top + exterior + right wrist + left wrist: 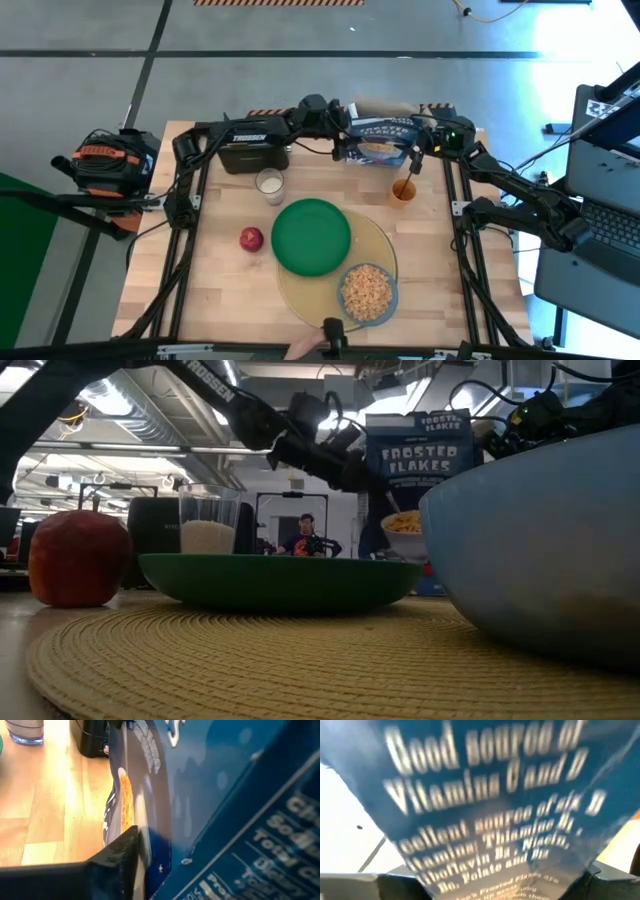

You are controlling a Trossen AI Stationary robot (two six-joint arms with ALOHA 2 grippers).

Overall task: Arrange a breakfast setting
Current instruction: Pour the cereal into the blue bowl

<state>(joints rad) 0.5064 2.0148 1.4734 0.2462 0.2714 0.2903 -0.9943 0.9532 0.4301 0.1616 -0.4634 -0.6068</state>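
The cereal box (pixel 380 141) stood upright at the far edge of the table (pixel 225 285), its printed front facing the near side and its long axis vertical, as the low view showed. Both arms met at it. The left gripper (pixel 338 118) was at the box's left end and the right gripper (pixel 432 140) at its right end; each wrist view was filled with blue box panel, a dark finger (pixel 117 855) pressed against the box in the right one. Whether either claw was clamped on the box or merely spread beside it could not be told.

Nearer, a green plate (pixel 311 235) overlapped the round yellow mat (pixel 385 245), and a blue-grey bowl (pixel 367 292) of flakes sat on the mat's near part. A red apple (pixel 251 239) lay just left of the plate, a glass of milk (pixel 269 184) beyond it, an orange cup (pixel 403 190) towards the right.

The table was pale wood on a dark frame. Behind it lay a grey concrete floor and an open workshop hall where a person (pixel 303 537) sat.
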